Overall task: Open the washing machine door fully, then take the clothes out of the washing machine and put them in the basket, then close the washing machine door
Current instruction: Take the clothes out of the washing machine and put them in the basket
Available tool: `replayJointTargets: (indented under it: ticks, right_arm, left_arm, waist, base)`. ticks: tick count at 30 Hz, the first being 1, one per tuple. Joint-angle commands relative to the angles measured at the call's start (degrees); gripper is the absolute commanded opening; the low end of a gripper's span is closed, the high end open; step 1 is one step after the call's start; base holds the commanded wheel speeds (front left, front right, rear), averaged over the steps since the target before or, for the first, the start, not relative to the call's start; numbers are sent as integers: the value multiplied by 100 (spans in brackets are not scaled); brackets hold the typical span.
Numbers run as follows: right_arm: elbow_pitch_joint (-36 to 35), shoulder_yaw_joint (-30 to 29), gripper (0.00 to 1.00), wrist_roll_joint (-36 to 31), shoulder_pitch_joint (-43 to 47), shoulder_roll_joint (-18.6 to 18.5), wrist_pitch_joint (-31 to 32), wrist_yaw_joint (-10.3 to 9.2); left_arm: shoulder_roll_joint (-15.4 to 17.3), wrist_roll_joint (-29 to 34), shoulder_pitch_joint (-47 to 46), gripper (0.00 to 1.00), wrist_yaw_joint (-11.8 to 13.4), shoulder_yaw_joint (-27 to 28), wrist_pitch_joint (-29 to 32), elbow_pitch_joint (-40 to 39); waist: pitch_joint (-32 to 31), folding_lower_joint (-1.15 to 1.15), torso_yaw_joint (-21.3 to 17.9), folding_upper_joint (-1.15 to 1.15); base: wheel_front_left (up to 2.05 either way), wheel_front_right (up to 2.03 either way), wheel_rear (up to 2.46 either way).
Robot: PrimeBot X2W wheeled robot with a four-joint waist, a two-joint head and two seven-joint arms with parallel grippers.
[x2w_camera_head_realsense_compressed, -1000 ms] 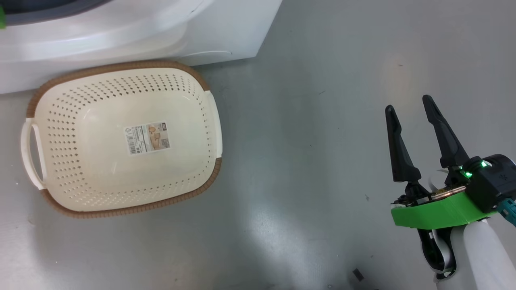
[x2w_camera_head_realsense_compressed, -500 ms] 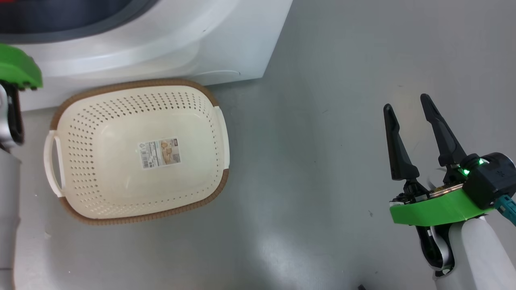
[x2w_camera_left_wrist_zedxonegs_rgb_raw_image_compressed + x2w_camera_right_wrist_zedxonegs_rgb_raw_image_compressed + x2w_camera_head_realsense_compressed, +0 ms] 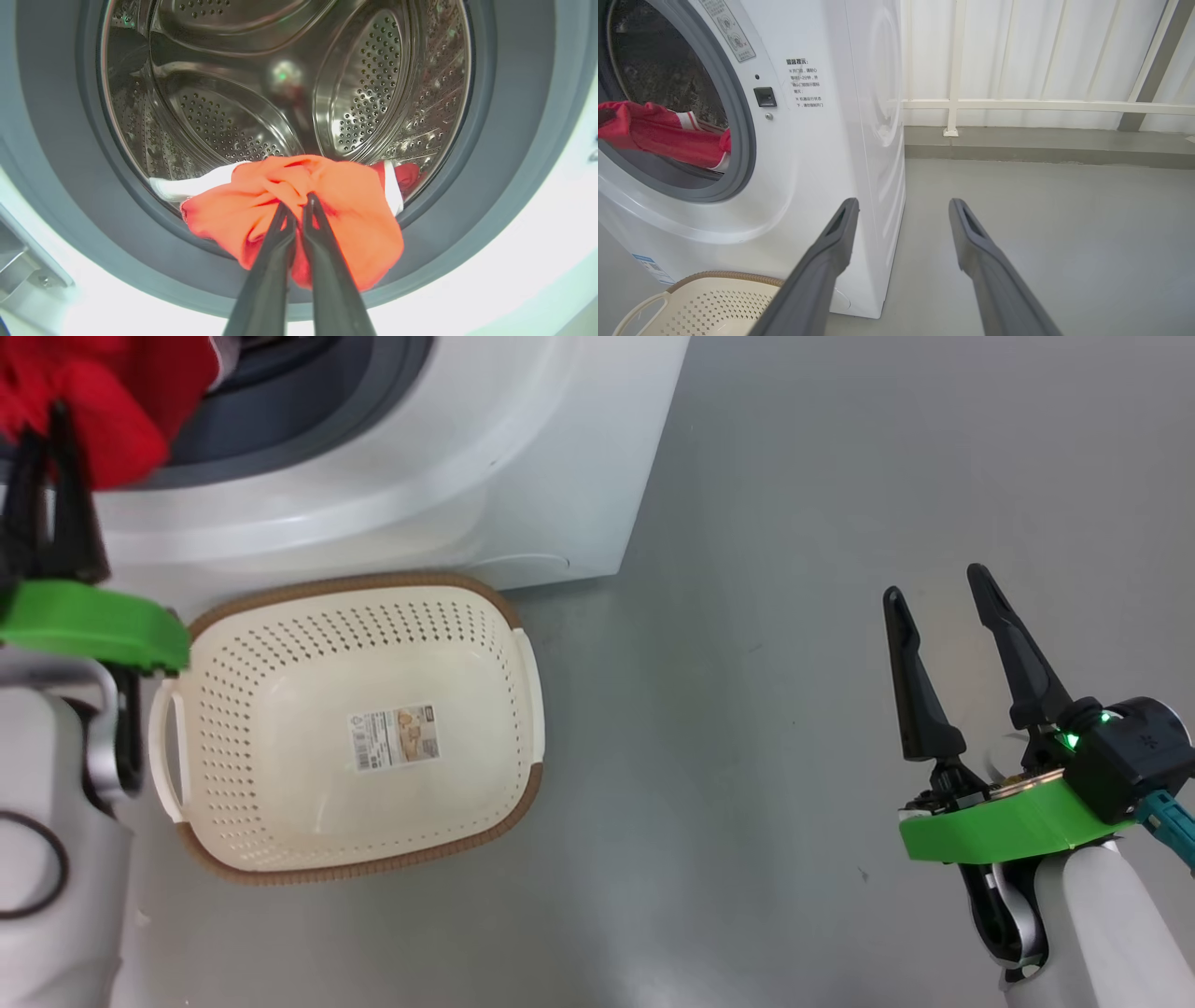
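- The left hand (image 3: 299,201) is pinched almost closed on the clothes (image 3: 345,228). Its two dark fingers grip a bunched fold of red fabric at the lower middle of the left wrist view.
- The clothes drape over the lower lip of the grey gasket (image 3: 495,154), partly out of the mouth of the washing machine (image 3: 523,457). White trim shows at both sides of the bundle, and behind it is the perforated steel drum (image 3: 369,93).
- In the head view the red fabric sits in the upper left corner, and the left hand's fingers rise to it from a green wrist collar.
- The basket (image 3: 280,775) stands on the grey floor (image 3: 747,728) at centre left of the head view, just in front of the machine's base. Its cream bottom bears a label sticker (image 3: 394,735).
- The right hand (image 3: 934,583) is at the lower right of the head view. Its fingers are spread wide with nothing between them, and it is well apart from the basket and the machine.
- In the right wrist view the red clothes lie across the lower part of the round opening at the left edge, and the basket's brown rim shows in the lower left corner.
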Motion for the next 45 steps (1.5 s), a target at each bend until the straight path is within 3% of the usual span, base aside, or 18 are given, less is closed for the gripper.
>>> replayJointTargets:
  ticks: [1,13,34,45]
  right_arm:
    - [-103,152,100,6,140,-38,-37,35]
    - [-46,140,100,-16,305,-38,-37,35]
    - [52,139,100,63,472,-38,-37,35]
    - [-23,165,100,109,422,-38,-37,35]
  left_arm:
    - [187,39,205,0,-4,187,-52,-258]
    - [-90,25,1193,0,33,221,-52,-1179]
    - [-543,198,2816,0,465,250,33,-3017]
    - [-690,-20,2964,0,424,155,108,-2647]
  waist:
    - [-186,0,23,0]
    - [-725,0,59,0]
    - [-1360,0,132,0]
    - [-1162,0,94,0]
  base:
    - [0,0,0]
    - [0,0,0]
    - [0,0,0]
    - [0,0,0]
